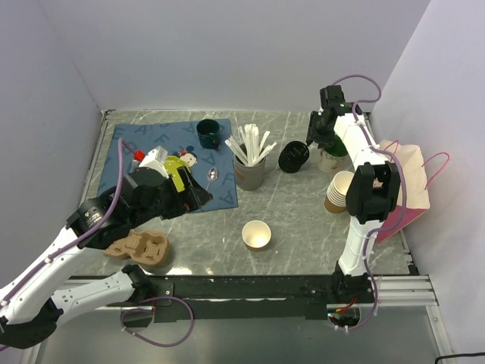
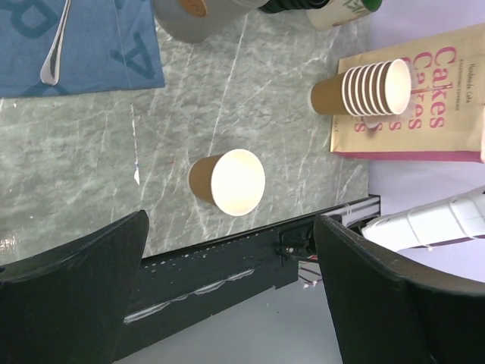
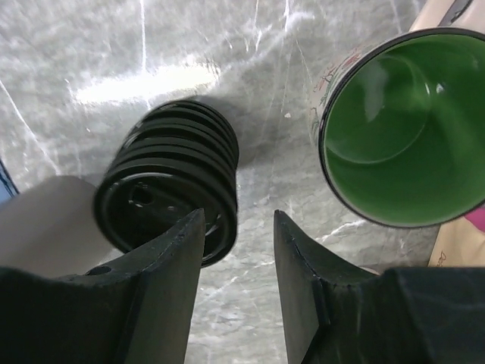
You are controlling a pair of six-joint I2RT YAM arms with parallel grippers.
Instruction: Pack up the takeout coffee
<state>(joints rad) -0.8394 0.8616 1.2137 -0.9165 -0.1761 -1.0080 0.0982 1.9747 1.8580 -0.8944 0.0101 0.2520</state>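
Observation:
No tan cup capped with a black lid shows in any view. A lone tan paper cup (image 1: 256,235) without a lid stands open at the front middle of the table; it also shows in the left wrist view (image 2: 227,180). A stack of black lids (image 1: 294,158) stands upright at the back right. My right gripper (image 1: 314,141) is open just above it; in the right wrist view my right gripper (image 3: 239,220) has one finger over the edge of the stack (image 3: 170,178). My left gripper (image 1: 193,193) is open and empty, left of the lone cup (image 2: 231,220).
A stack of lidless tan cups (image 1: 339,191) lies beside a paper bag (image 1: 409,186) at the right. A green-lined mug (image 3: 402,129) stands next to the lids. A grey cup of stirrers (image 1: 250,171), a blue cloth (image 1: 159,144) with a spoon (image 2: 53,53), and a cardboard carrier (image 1: 140,246) lie to the left.

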